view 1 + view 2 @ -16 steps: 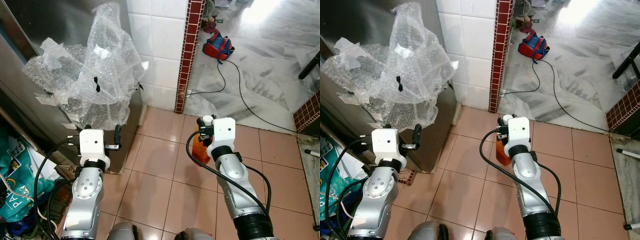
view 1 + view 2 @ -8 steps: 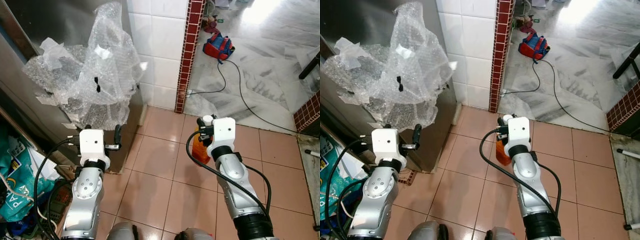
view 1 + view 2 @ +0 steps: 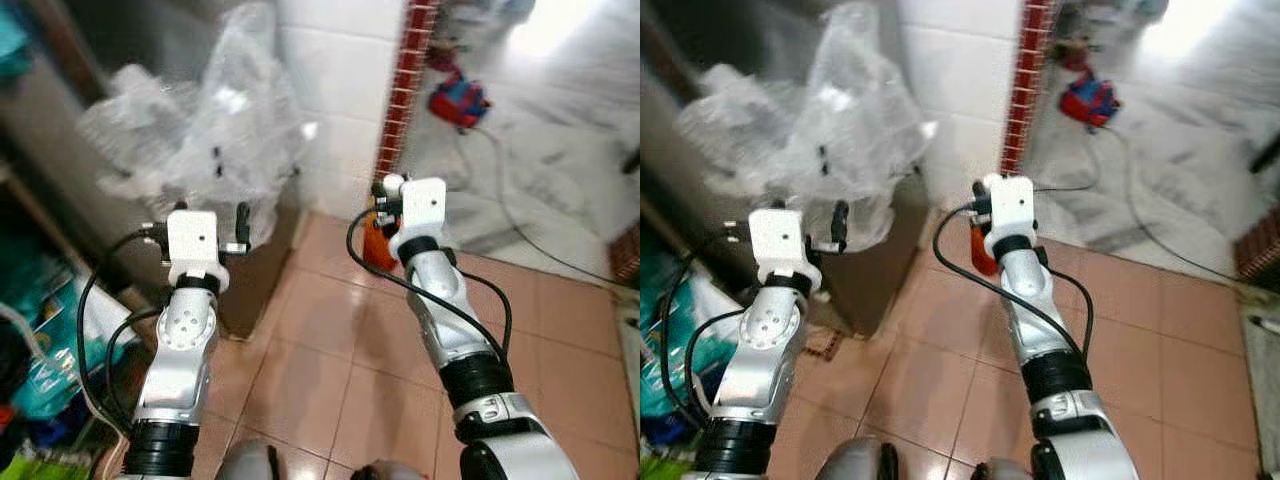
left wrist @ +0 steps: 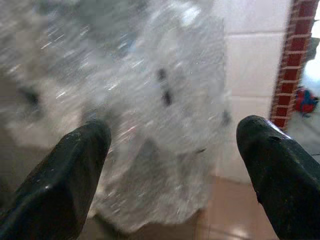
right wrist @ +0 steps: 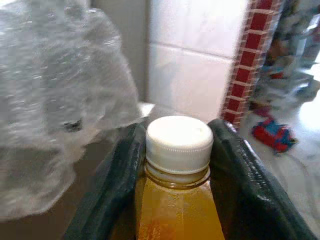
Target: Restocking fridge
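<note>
Left end effector is up in front of the crumpled bubble wrap, fingers spread wide with nothing between them. Over on the right, the right end effector is clamped around the neck of an orange juice bottle with a white cap, held above the tiled floor.

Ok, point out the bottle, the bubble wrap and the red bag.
bottle point(image 5: 178, 142): right wrist view, on its white cap.
bubble wrap point(image 3: 215, 140): left eye view, mid-sheet.
red bag point(image 3: 459, 103): left eye view, on its middle.
</note>
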